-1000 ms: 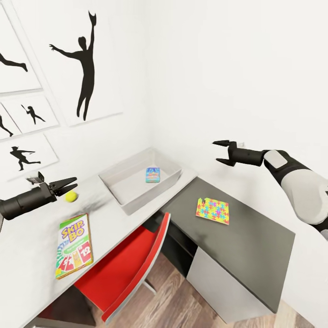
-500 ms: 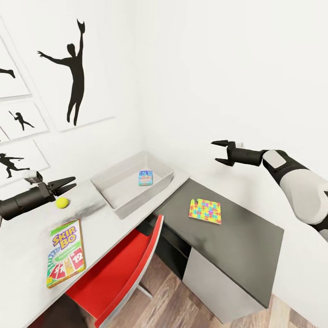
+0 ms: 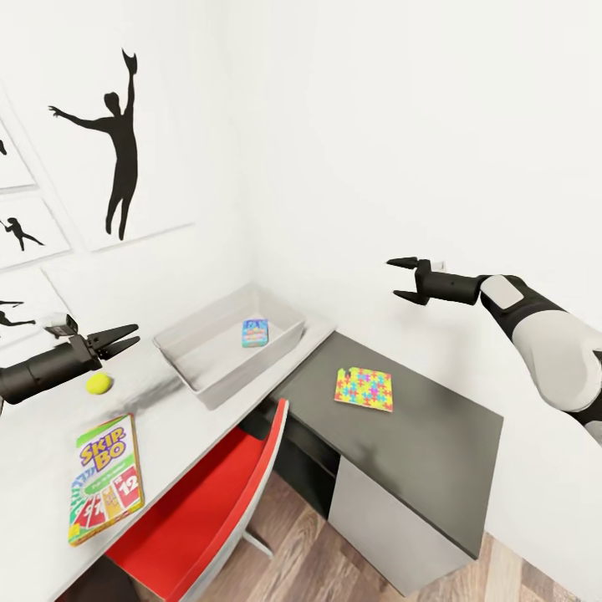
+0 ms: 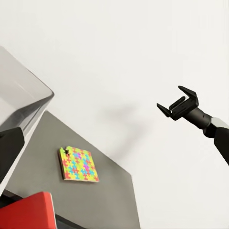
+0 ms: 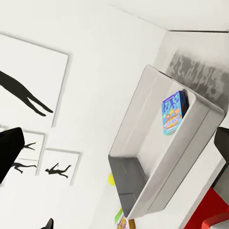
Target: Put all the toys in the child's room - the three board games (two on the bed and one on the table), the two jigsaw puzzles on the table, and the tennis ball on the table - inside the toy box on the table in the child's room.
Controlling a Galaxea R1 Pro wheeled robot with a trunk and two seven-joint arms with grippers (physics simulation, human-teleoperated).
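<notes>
The toy box (image 3: pixel 194 388) stands on the pale table (image 3: pixel 42 435) by the corner, with the small blue board game (image 3: pixel 255 332) lying inside it. The Skip-Bo board game (image 3: pixel 104 478) lies flat near the table's front edge. The tennis ball (image 3: pixel 99 383) rests between it and my left gripper (image 3: pixel 134 334), which hovers open and empty just above the ball. A jigsaw puzzle (image 3: pixel 364 389) lies on the lower dark-grey section (image 3: pixel 426 451). My right gripper (image 3: pixel 393 278) hangs open in the air by the wall, above and beyond the puzzle. The bed is out of view.
A red chair (image 3: pixel 209 502) is tucked under the table below the toy box. White walls close the corner, the left one hung with silhouette pictures (image 3: pixel 117 142). Wooden floor (image 3: pixel 301 552) shows in front of the dark section.
The whole view has swung to the right, so the table and its things sit further left in the picture. Both arms hold the same pose, open and empty.
</notes>
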